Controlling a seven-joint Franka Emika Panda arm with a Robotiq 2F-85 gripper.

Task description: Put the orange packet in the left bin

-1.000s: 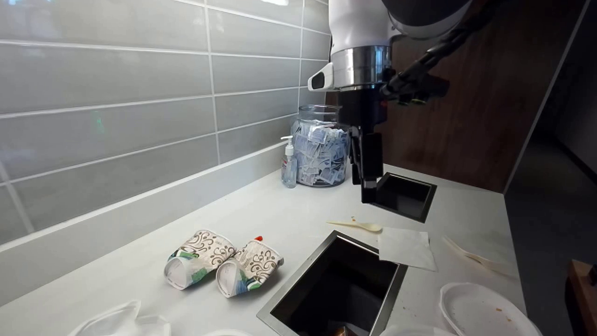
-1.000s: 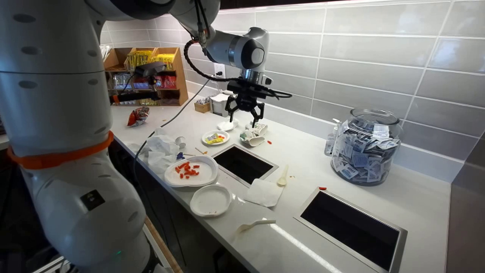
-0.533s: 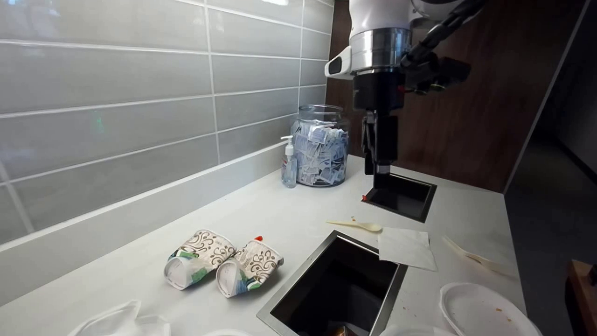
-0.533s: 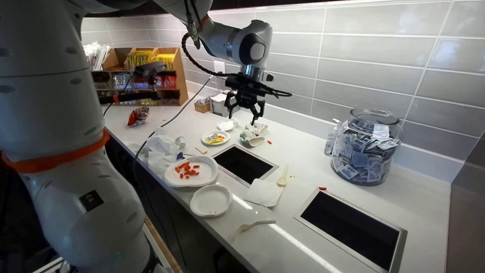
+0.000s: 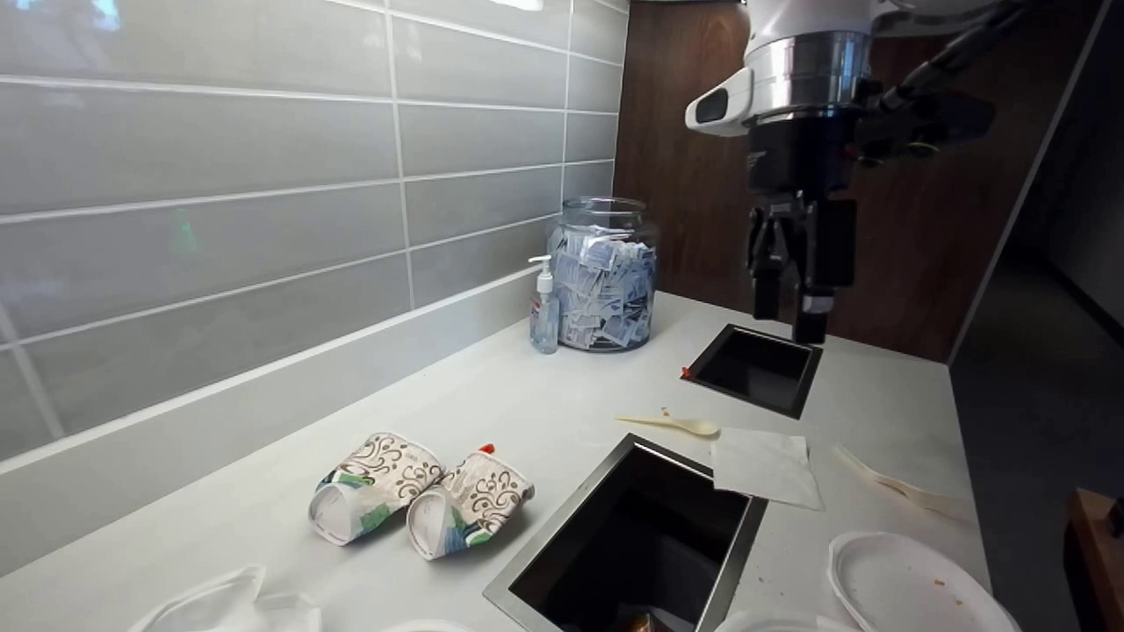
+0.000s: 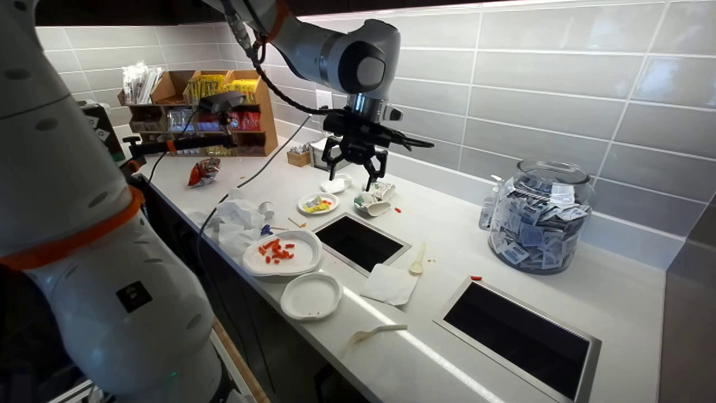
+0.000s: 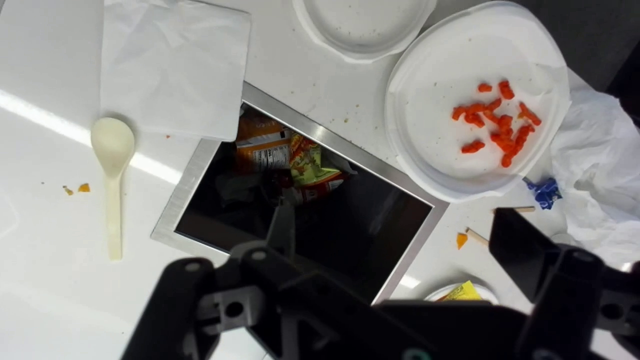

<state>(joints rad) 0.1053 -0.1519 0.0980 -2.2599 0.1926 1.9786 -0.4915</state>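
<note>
Orange packet, in left bin, well below hand

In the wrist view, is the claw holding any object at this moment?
No, the claw stands open, its two fingers wide apart with nothing gripped between them.

1 jar of sachets — a pump bottle beside it, perhaps touching.
</note>
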